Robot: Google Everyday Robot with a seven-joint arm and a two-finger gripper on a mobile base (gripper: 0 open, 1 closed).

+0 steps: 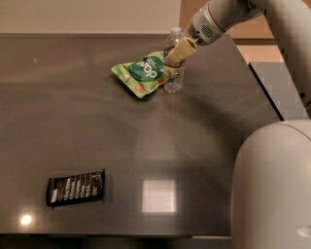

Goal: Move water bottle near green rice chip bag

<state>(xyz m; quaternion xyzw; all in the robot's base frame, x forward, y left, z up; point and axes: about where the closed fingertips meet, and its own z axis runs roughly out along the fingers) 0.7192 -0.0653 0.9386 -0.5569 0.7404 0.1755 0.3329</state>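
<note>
Surface: dark grey table (97, 121), smooth and glossy, filling most of the camera view. A pale square light reflection (158, 196) sits near the front edge and a small round glare (25, 220) at the front left corner.

Room: a pale wall (87, 14) runs behind the far edge. A brown panel (252, 31) shows at the upper right.

Arm (228, 14): white and rounded, entering from the top right and sloping down and left over the table's far side. The robot's pale body (272, 185) fills the lower right corner and hides part of the table's right edge.

Gripper (177, 52): at the far centre of the table, its beige end lying across the middle of the water bottle. Grasp state cannot be told, whether clamped or released.

Water bottle (174, 82): clear, white cap, upright, base on the table. It stands at the right edge of the green rice chip bag, touching or just beside it.

Green rice chip bag (143, 73): light green, crinkled, lying flat, with the dark round "pop" logo facing up.

Black wrapped bar (75, 187): flat, at the front left, well apart from the bottle and bag.
</note>
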